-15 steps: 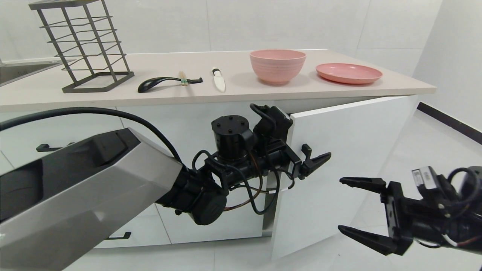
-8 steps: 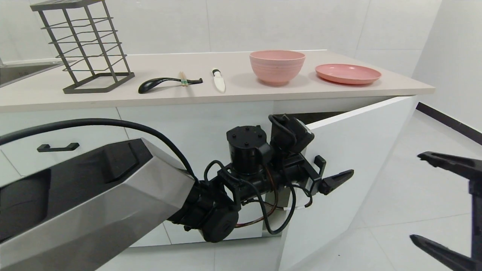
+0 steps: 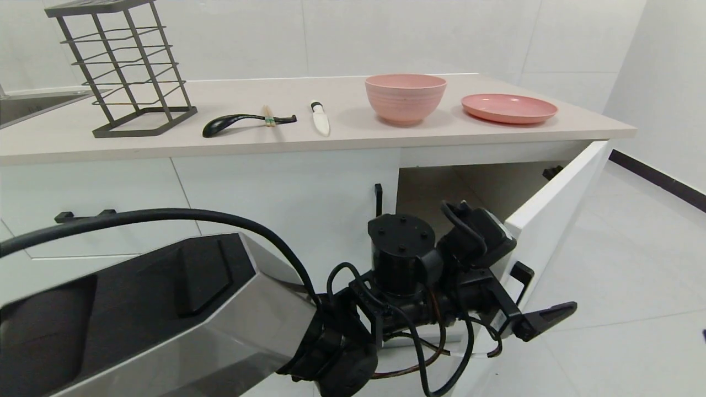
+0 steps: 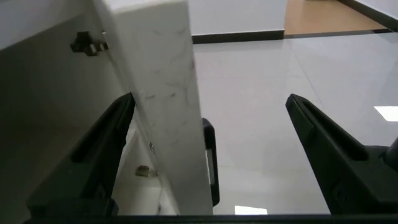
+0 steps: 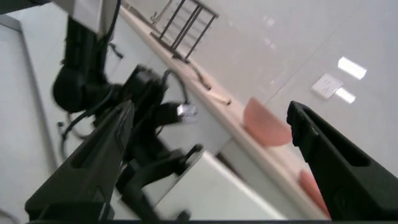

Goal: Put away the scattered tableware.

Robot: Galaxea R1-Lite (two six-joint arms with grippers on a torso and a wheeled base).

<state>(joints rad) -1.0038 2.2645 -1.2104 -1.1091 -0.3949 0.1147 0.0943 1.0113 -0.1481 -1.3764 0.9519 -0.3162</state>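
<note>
On the counter (image 3: 83, 138) lie a black spoon (image 3: 231, 121), chopsticks (image 3: 268, 116) across its handle, a white knife (image 3: 320, 118), a pink bowl (image 3: 405, 96) and a pink plate (image 3: 508, 107). Below it, the white cabinet door (image 3: 557, 198) stands swung wide. My left gripper (image 3: 529, 311) is open at the door's free edge, by the black handle (image 3: 521, 274). In the left wrist view the door edge (image 4: 165, 93) runs between the fingers of the left gripper (image 4: 211, 101). My right gripper (image 5: 211, 112) is open and holds nothing, out to the right of the door.
A dark wire rack (image 3: 124, 66) stands at the counter's left, with a sink (image 3: 33, 102) beyond it. The cabinet interior (image 3: 441, 187) lies exposed. A drawer handle (image 3: 83, 215) sits at the left. Tiled floor (image 3: 618, 309) spreads to the right.
The left gripper moved down and toward me, and the cabinet door swung from slightly ajar to wide. The right gripper drifted right, out of the head view.
</note>
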